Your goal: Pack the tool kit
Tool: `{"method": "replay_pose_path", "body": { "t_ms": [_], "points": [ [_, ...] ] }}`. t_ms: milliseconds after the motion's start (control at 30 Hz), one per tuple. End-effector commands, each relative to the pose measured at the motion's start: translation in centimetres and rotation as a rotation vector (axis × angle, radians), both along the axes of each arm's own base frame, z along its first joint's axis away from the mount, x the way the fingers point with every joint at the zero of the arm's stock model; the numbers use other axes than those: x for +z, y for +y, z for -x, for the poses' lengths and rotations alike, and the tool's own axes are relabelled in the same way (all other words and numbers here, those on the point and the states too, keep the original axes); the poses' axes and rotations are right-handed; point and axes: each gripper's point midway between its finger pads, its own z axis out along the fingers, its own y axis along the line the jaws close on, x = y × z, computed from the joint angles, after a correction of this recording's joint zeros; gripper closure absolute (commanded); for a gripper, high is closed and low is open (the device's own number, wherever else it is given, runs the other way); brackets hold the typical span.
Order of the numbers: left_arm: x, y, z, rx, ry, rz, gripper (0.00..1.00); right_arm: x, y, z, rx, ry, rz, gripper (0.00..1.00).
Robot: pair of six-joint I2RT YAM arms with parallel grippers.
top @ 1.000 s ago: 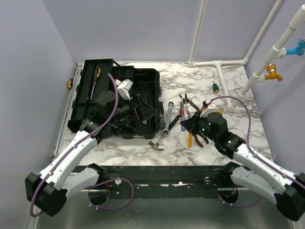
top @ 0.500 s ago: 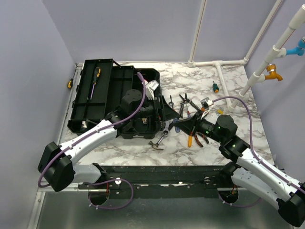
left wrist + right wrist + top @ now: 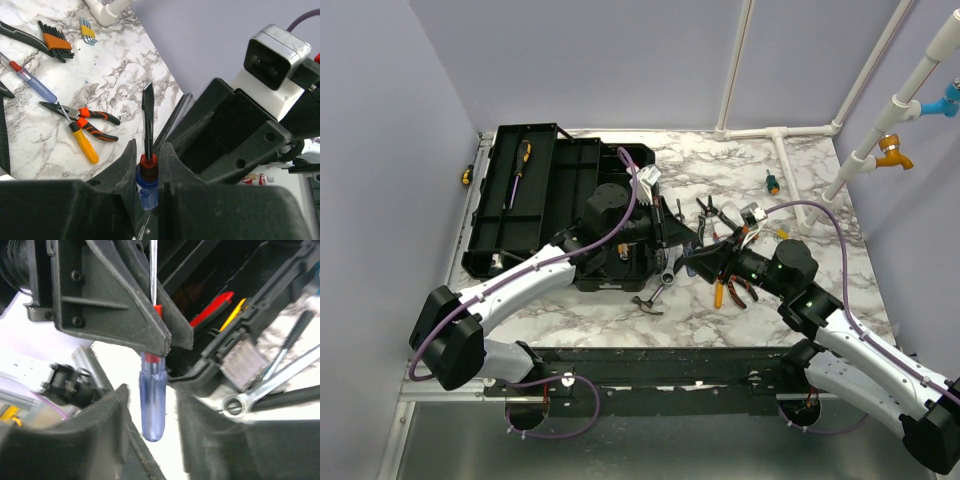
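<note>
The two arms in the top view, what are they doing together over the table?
It looks like a hand-over in the air. The left gripper is shut on a screwdriver at its red collar, by the right edge of the open toolbox. The right gripper is open: its fingers stand on either side of the blue handle, with gaps. A hammer, a wrench and orange-handled pliers lie loose on the table, not yet packed.

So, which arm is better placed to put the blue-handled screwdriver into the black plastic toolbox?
Left. The left fingers grip the clear blue-handled screwdriver at its red collar, beside the open black plastic toolbox; the right fingers stand apart from the handle.
</note>
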Motion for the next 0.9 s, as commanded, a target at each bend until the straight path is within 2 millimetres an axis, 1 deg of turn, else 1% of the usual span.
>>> {"method": "replay_pose_path", "body": {
  "t_ms": [0, 33, 67, 100, 133, 167, 200, 267, 367, 400, 500, 667, 733, 767, 867],
  "points": [
    [1.8, 0.1, -0.6, 0.013, -0.108, -0.027, 1.00, 2.5, 0.1, -0.5, -0.011, -0.067, -0.042, 0.41],
    [1.7, 0.7, -0.9, 0.029, -0.122, -0.066, 1.00, 2.4, 0.0, -0.6, -0.024, -0.062, -0.039, 0.30],
    [2.5, 1.5, -1.6, 0.057, -0.166, -0.098, 1.00, 2.3, -0.3, -0.8, -0.042, -0.058, -0.035, 0.27],
    [1.6, 2.8, -2.2, 0.098, -0.160, -0.179, 1.00, 2.3, -0.5, -0.9, -0.059, -0.059, -0.029, 0.25],
    [2.3, 4.1, -3.0, 0.134, -0.204, -0.225, 1.00, 2.3, -0.8, -1.0, -0.072, -0.060, -0.024, 0.25],
    [2.2, 5.7, -3.7, 0.181, -0.215, -0.290, 1.00, 2.2, -1.1, -1.1, -0.091, -0.061, -0.020, 0.24],
    [2.7, 7.4, -4.7, 0.235, -0.245, -0.346, 1.00, 2.2, -1.5, -1.1, -0.110, -0.066, -0.016, 0.23],
    [3.0, 11.1, -6.2, 0.330, -0.265, -0.471, 1.00, 2.3, -2.2, -1.2, -0.141, -0.080, -0.011, 0.23],
    [3.2, 17.0, -8.4, 0.474, -0.268, -0.676, 1.00, 2.0, -3.1, -1.3, -0.188, -0.091, -0.002, 0.23],
    [2.9, 18.8, -9.1, 0.515, -0.264, -0.746, 1.00, 1.8, -3.3, -1.4, -0.199, -0.089, 0.001, 0.23],
    [3.6, 23.2, -11.0, 0.641, -0.267, -0.919, 1.00, 1.3, -3.6, -1.4, -0.215, -0.078, 0.013, 0.23],
    [5.2, 27.9, -13.9, 0.792, -0.338, -1.132, 1.00, 0.8, -3.8, -1.4, -0.221, -0.067, 0.032, 0.23],
    [5.7, 29.3, -15.0, 0.825, -0.358, -1.203, 1.00, 0.8, -3.9, -1.3, -0.221, -0.065, 0.037, 0.23],
    [5.4, 29.8, -15.7, 0.802, -0.377, -1.258, 1.00, 0.9, -4.0, -1.3, -0.224, -0.065, 0.038, 0.23],
    [5.5, 32.1, -17.3, 0.849, -0.340, -1.368, 1.00, 0.9, -4.3, -1.1, -0.229, -0.063, 0.044, 0.23]
  ]
}}
